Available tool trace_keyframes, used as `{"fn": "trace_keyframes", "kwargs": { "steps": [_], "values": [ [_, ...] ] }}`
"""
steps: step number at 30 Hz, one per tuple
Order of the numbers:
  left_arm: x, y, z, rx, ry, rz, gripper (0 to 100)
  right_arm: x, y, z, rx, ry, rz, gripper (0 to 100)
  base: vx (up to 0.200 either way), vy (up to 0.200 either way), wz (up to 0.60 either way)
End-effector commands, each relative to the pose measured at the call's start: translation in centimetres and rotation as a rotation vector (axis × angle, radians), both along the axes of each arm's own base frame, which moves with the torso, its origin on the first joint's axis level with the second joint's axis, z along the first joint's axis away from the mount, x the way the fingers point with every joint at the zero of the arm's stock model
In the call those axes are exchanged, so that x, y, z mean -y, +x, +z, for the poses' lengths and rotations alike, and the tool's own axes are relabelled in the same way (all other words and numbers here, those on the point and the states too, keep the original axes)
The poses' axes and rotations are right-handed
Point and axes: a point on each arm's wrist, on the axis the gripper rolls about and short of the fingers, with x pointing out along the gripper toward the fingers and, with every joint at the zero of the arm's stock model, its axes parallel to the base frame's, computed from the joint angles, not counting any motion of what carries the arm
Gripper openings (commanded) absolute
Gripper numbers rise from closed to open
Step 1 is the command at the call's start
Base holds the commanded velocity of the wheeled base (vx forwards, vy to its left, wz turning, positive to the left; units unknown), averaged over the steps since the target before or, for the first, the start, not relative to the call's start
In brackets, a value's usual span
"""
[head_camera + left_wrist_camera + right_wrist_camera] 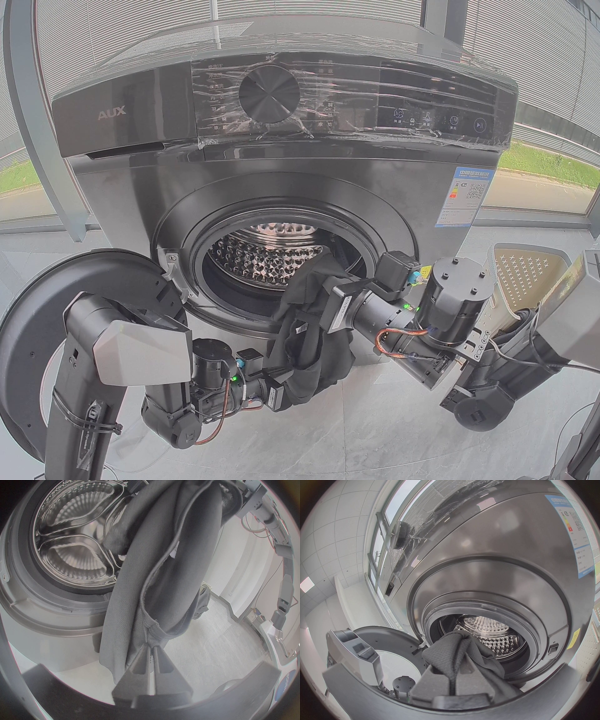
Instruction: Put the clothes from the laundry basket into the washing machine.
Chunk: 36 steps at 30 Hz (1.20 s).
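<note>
A dark grey garment [306, 331] hangs in front of the washing machine's [281, 181] open drum [269, 256], its upper part lying over the lower lip of the opening. My right gripper [322, 303] is shut on the garment's top at the drum mouth; cloth [456, 648] drapes over my right gripper [452, 677]. Lower down, just below the drum opening, my left gripper [282, 392] is shut on the garment's bottom hem, and the left wrist view shows my left gripper [152, 655] pinching that seam of the garment [162, 573]. The drum [75, 542] looks bare inside.
The round machine door [37, 325] stands swung open on the left, beside my left arm. A cream perforated laundry basket [531, 275] stands on the right behind my right arm. Light tiled floor [375, 425] lies in front of the machine.
</note>
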Motion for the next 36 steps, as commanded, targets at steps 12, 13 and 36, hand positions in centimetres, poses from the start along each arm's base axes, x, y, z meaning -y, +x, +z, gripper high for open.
{"fn": "trace_keyframes", "kwargs": {
  "steps": [12,13,36],
  "values": [
    [-0.7,-1.3,2.2,0.009,-0.005,-0.010,0,0.3,0.3,-0.2,-0.004,-0.006,-0.014,0,0.000,0.000,0.00],
    [-0.7,-1.3,2.1,0.005,-0.004,-0.011,100,0.3,0.3,-0.2,-0.004,-0.006,-0.014,0,0.000,0.000,0.00],
    [1.0,0.5,-1.5,0.004,0.010,-0.024,100,0.0,0.1,0.1,0.004,0.000,-0.003,0,0.000,0.000,0.00]
  ]
}}
